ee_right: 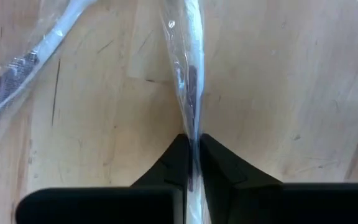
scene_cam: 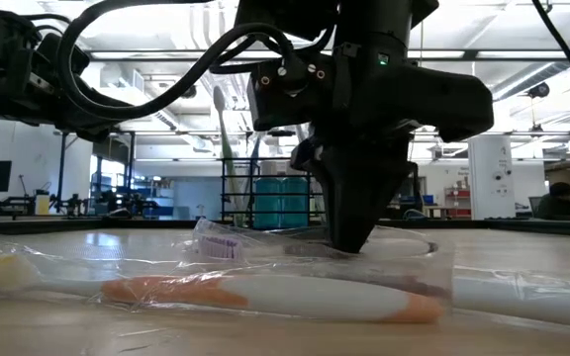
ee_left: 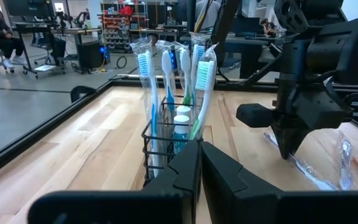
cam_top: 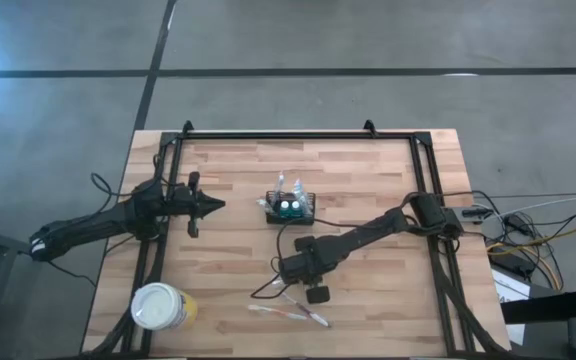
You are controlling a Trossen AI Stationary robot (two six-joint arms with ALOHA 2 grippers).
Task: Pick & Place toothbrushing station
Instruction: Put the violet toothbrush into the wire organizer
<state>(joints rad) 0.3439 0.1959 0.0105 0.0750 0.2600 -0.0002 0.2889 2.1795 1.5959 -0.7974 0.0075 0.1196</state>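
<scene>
We see a black wire-mesh caddy [cam_top: 289,207] holding upright wrapped toothbrushes [ee_left: 178,74], our right pincer [ee_right: 192,163] near it clamped on a plastic-wrapped toothbrush [ee_right: 190,74], left pincer [cam_top: 218,205] closed, empty.

Probably a robotics lab: workbenches [ee_left: 48,31], equipment racks [scene_cam: 265,193] behind.

Two matte-black jointed arms [cam_top: 353,240] trail looped black cables, ending in wedge-shaped fingers [ee_right: 216,165].
</scene>
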